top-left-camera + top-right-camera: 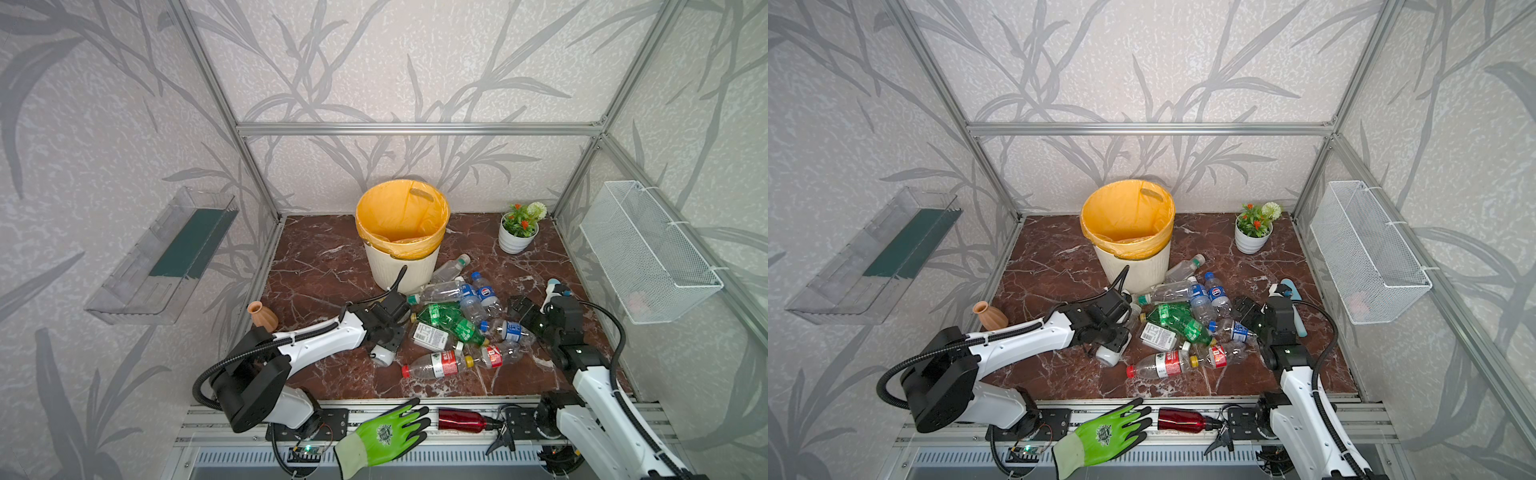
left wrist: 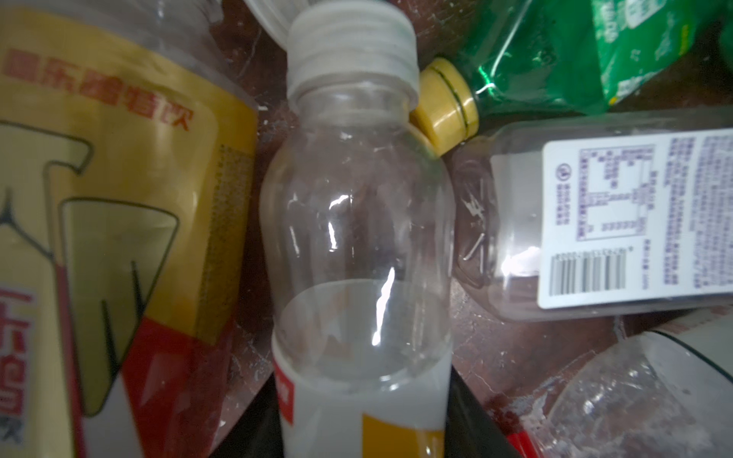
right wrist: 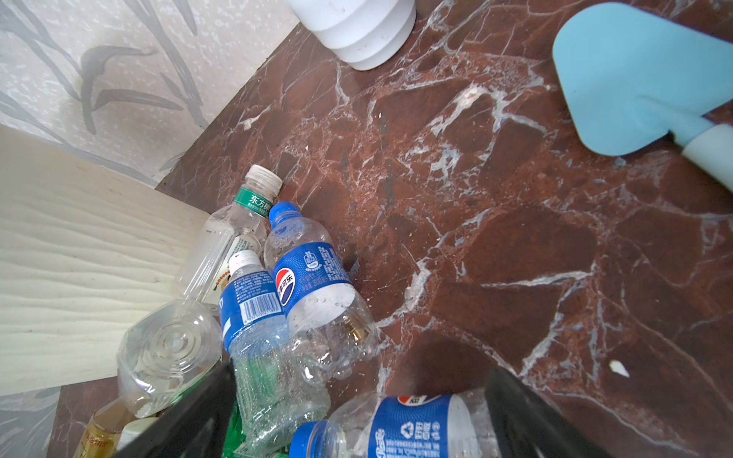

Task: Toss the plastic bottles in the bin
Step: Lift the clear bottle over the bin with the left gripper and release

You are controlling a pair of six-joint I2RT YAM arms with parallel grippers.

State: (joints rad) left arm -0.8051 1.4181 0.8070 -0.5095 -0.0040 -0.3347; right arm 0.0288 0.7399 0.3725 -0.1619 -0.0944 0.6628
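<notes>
1. The bin (image 1: pixel 401 270), cream and ribbed with a yellow-orange liner, stands at the back of the marble tabletop (image 1: pixel 324 266).
2. The plastic bottles (image 1: pixel 457 328) lie heaped in front of the bin and to its right. The nearest clear ones rest against its base.
3. The left gripper (image 2: pixel 363 430) sits low at the heap's edge, in front of the bin. It is clenched on a white-capped bottle (image 2: pixel 357 222), with its black fingers (image 2: pixel 472 432) against both sides of the white label.
4. The yellow cap of a green bottle (image 2: pixel 555 51) touches that bottle's neck.
5. The right gripper (image 3: pixel 361 396) is further right of the bin. It is released, jaws spread wide, and a blue-labelled bottle (image 3: pixel 408 432) lies between them.
6. A terracotta vase (image 1: pixel 262 316) stands in front of the bin to its left, and a flowerpot (image 1: pixel 517 239) stands beside the bin on its right.
</notes>
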